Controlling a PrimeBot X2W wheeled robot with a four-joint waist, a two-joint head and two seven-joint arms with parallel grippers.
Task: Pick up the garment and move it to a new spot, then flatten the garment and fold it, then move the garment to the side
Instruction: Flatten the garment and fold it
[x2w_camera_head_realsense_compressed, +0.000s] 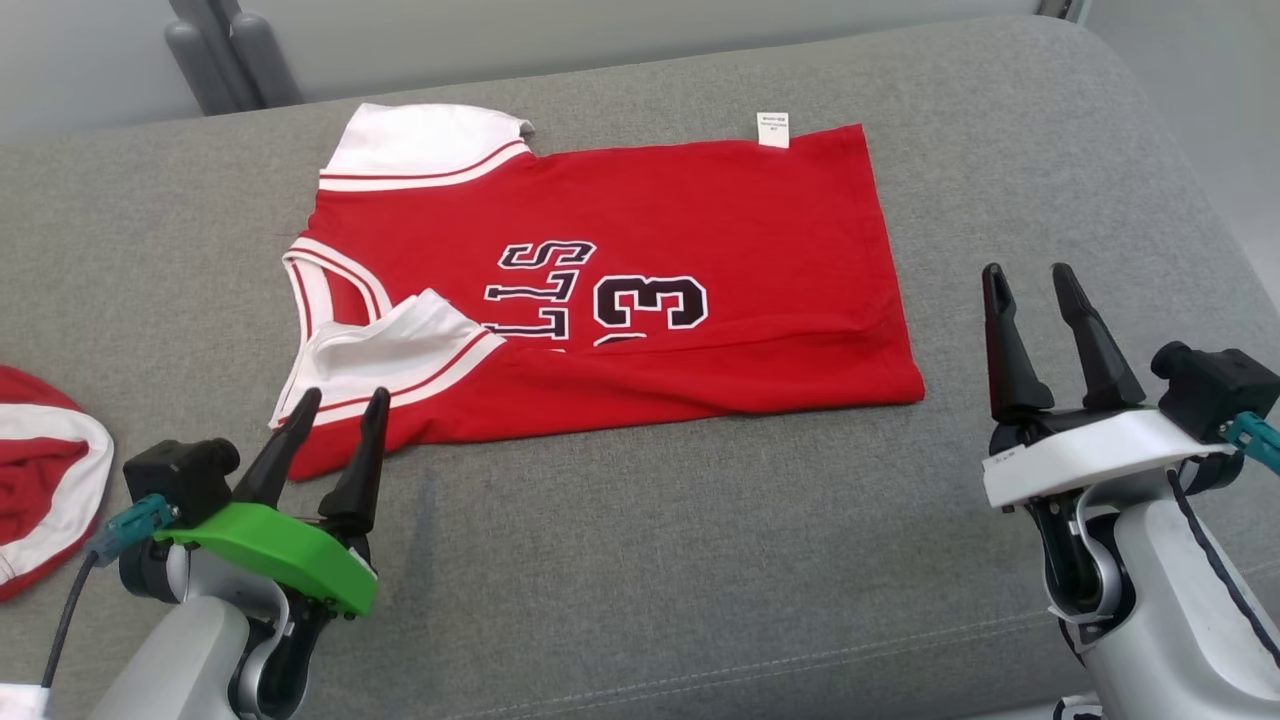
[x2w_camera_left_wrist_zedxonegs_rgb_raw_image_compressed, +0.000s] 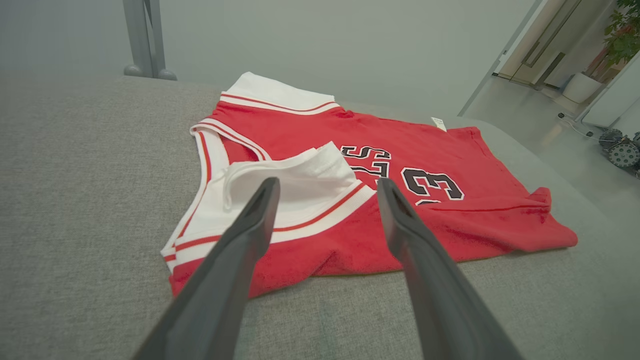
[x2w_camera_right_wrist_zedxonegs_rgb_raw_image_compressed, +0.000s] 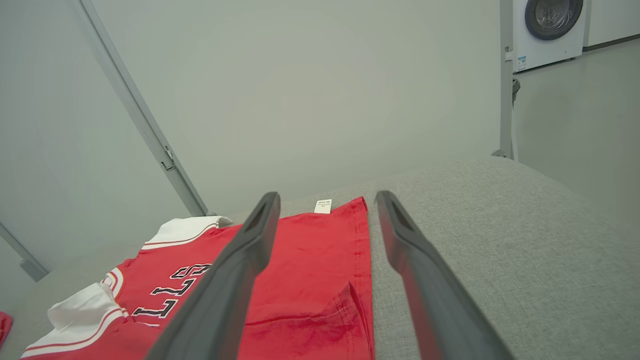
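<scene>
- Grey upholstered surface (x2w_camera_head_realsense_compressed: 640, 560), with a pale wall behind it.
- Left gripper (x2w_camera_head_realsense_compressed: 344, 398): fingers spread apart and empty, tips at the garment's near left corner by a white sleeve; whether they touch it cannot be told.
- Right gripper (x2w_camera_head_realsense_compressed: 1027, 272): fingers apart and empty, over bare upholstery near the hem.
- Garment (x2w_camera_head_realsense_compressed: 700, 200): red jersey lying mid-surface, its near edge folded over the black lettering; white tag (x2w_camera_head_realsense_compressed: 772, 130) at the far edge.
- Second red-and-white cloth (x2w_camera_head_realsense_compressed: 40, 480): at the left edge, well apart.

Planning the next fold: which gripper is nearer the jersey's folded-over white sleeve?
Left. The left gripper has its fingertips by the sleeve, at its near edge; the right gripper stands past the hem of the jersey, over the grey cushion.
</scene>
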